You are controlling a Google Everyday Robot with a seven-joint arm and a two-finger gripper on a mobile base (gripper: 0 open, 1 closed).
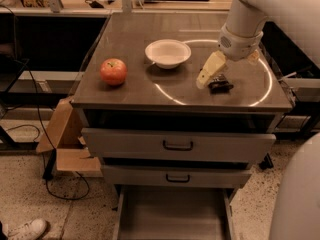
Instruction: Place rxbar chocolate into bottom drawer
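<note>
Hand (209, 76) low over the desk's (131, 43) right side, just beside rxbar chocolate (220, 85); its grip is wide open. Bottom drawer (172, 215) pulled out.

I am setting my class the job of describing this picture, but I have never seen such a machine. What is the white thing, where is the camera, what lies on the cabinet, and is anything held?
The white thing is a robot arm. Its gripper, the robot's "hand", is lowered over the right side of the cabinet top. There is one camera, looking down at the cabinet from the front; its mounting is not known. On the top lie a red apple, a white bowl and a small dark snack bar right at the gripper. The bar seems to rest on the top, and it is not gripped: the gripper is wide open. Below, the bottom drawer is pulled open.
</note>
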